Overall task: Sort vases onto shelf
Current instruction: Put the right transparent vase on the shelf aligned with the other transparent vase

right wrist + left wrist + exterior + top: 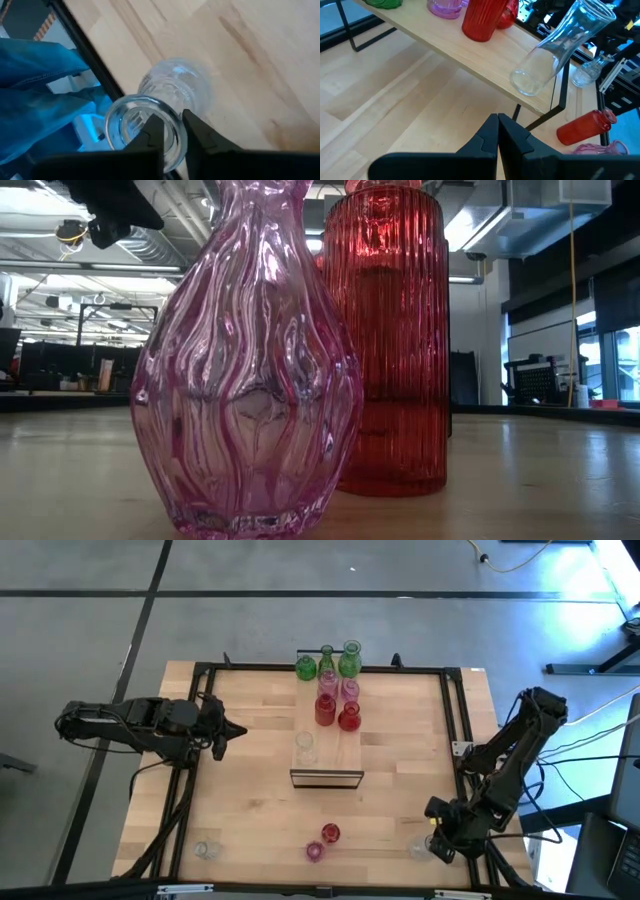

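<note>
Shelf [327, 755]: mid-surface, carrying green, pink and red vases [327, 687] toward its far end and one clear vase [305, 747] near its dark-framed end.

Right gripper [170, 131]: at the surface's near right corner, fingers pinching the rim of a clear vase [172, 90] (upright).

Left gripper [498, 131]: fully closed, empty, left of the shelf.

Loose: red vase [330, 833], pink vase [315, 851].

A: any readable text, labels or numbers in these views?
B: none. no legible print on the vases [330, 690], the shelf [342, 752] or the table [250, 800]. nothing readable in the room behind either.
</note>
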